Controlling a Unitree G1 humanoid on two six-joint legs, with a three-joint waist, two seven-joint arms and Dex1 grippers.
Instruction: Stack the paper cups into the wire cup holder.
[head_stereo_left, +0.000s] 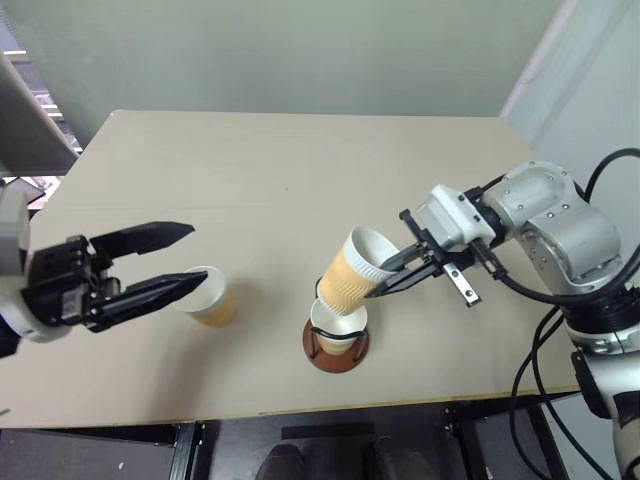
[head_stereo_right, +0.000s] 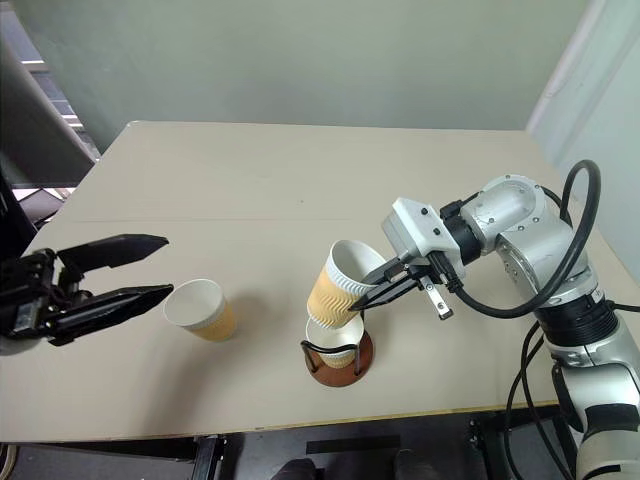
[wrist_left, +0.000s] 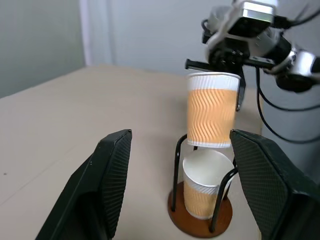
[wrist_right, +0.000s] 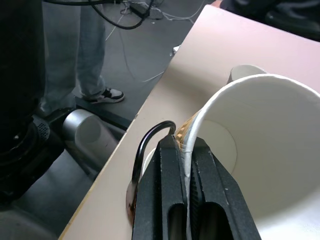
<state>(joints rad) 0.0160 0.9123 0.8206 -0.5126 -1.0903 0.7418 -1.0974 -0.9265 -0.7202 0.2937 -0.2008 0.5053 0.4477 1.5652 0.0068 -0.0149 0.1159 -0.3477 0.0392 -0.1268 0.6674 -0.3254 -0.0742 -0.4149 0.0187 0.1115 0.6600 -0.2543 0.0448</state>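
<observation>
My right gripper is shut on the rim of a yellow-orange paper cup. That cup hangs tilted, its bottom just above the wire cup holder near the table's front edge. A second cup stands upright inside the holder's black wire loops. The third cup rests on the table to the left, standing upright. My left gripper hovers open beside it, touching nothing. In the right wrist view the fingers pinch the held cup's white rim.
The beige table stretches wide behind the holder, and its front edge lies close to the holder's base. A person's legs stand on the floor beyond the table's side, with cables lying nearby.
</observation>
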